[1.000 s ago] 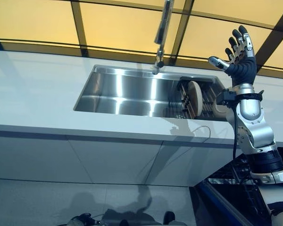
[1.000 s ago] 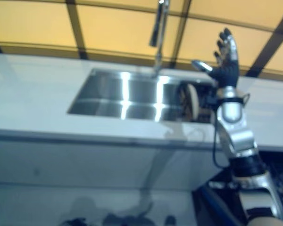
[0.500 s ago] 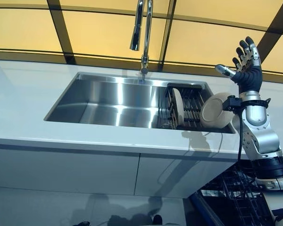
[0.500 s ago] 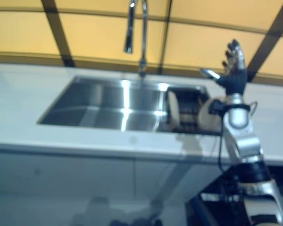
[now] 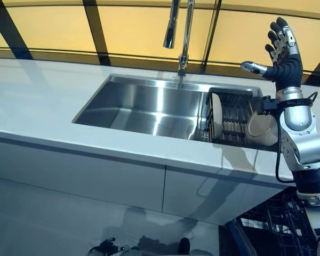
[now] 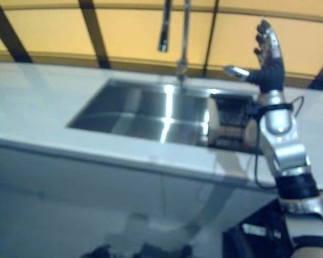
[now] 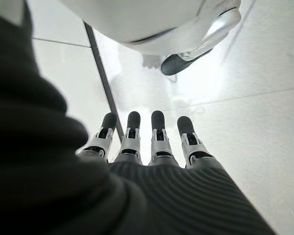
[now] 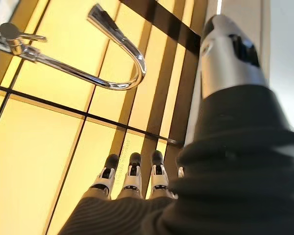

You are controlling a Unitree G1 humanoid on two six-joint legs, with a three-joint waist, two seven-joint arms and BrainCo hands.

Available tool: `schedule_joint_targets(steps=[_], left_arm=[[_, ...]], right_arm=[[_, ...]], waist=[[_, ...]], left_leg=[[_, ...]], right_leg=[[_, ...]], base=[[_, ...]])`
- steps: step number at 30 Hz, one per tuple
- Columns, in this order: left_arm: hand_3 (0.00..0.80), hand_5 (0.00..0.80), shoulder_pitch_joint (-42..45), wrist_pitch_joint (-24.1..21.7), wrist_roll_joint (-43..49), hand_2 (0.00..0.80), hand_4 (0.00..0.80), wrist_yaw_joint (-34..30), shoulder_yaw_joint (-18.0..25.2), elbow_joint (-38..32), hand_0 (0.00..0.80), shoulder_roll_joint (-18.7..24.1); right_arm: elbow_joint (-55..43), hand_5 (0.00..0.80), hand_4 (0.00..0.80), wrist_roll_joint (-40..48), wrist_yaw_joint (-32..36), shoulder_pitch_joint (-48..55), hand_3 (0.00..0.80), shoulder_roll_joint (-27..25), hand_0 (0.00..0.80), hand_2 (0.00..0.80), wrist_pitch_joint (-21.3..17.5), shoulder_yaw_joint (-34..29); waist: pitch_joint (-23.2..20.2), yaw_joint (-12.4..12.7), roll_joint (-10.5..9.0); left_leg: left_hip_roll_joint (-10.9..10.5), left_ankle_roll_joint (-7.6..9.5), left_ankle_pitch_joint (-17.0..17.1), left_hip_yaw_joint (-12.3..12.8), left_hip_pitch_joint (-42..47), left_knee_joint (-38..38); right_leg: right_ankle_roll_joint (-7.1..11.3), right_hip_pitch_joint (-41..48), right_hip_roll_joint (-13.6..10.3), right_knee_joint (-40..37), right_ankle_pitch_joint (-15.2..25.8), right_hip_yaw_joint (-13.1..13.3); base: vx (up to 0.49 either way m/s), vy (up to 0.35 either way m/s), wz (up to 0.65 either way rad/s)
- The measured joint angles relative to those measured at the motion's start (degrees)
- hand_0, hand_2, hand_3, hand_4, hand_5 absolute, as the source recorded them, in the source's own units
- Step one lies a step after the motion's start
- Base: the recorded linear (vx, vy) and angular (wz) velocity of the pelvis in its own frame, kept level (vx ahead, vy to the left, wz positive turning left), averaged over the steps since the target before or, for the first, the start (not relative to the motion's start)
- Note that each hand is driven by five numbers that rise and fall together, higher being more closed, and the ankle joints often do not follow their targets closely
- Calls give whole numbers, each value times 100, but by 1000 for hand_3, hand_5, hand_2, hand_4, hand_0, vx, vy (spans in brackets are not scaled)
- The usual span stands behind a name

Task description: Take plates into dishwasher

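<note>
Second plate (image 5: 260,129) at the sink's (image 5: 144,104) right end partly hidden behind the right arm; another plate (image 5: 217,115) upright in the dark rack (image 5: 233,118) there, rest of basin bare; right robot hand (image 5: 281,56) spread, empty, above the rack; left robot hand (image 7: 152,142) straight-fingered over floor.

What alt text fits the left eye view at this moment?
The robot's right hand is raised open above a steel sink, holding nothing. A rack at the sink's right end holds an upright plate, another plate leans beside it, and a faucet stands behind.
</note>
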Motion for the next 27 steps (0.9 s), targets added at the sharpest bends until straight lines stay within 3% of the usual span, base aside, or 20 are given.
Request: schedule_joint_targets(steps=[8, 12, 18, 22, 26, 27], left_arm=[[0, 0, 24, 168, -2, 0, 0, -51, -28, -122, 0, 74], [0, 0, 11, 170, -2, 0, 0, -50, -29, -154, 0, 142], [0, 0, 145, 168, -3, 0, 0, -45, -27, -208, 0, 353], [0, 0, 244, 191, -2, 0, 0, -57, -37, -231, 0, 596], [0, 0, 309, 287, -1, 0, 0, -93, -39, -315, 0, 756], [0, 0, 320, 290, -1, 0, 0, -101, -40, -317, 0, 771]], right_arm=[[36, 0, 0, -70, 378, 3, 0, -487, 0, 0, -27, -40], [102, 0, 0, -976, 468, 21, 0, -668, 0, 0, -213, -43], [475, 0, 0, -3600, 537, -69, 0, -2653, 0, 0, -1148, 242], [707, 0, 0, -4719, 610, -718, 0, -3776, 0, 0, -1946, 1318], [602, 0, 0, -5261, 644, -1224, 0, -3945, 0, 0, -2470, 1925], [563, 0, 0, -5420, 641, -1307, 0, -3945, 0, 0, -2612, 2019]], waist=[[-16, 2, -124], [-66, 0, -204], [-234, 13, -444], [-400, 6, -651], [-578, 13, -782], [-595, 16, -805]], left_leg=[[-171, 132, 291, 132, 385, -698], [-185, 103, 305, 143, 384, -696], [-174, 93, 299, 152, 368, -698], [-128, 83, 267, 181, 369, -720], [-100, 81, 276, 263, 316, -723], [-92, 96, 287, 252, 292, -725]], right_leg=[[49, 27, -68, -77, 99, 176], [48, 22, -64, -68, 98, 182], [58, 23, -51, -71, 83, 165], [56, 6, -49, -85, 65, 169], [45, -94, -51, -88, 43, 165], [115, -105, -68, -87, 41, 103]], base=[[53, 62, -3], [5, 21, -1], [2, -4, 0], [-8, -35, -5], [-10, -21, -12], [5, -16, -3]])
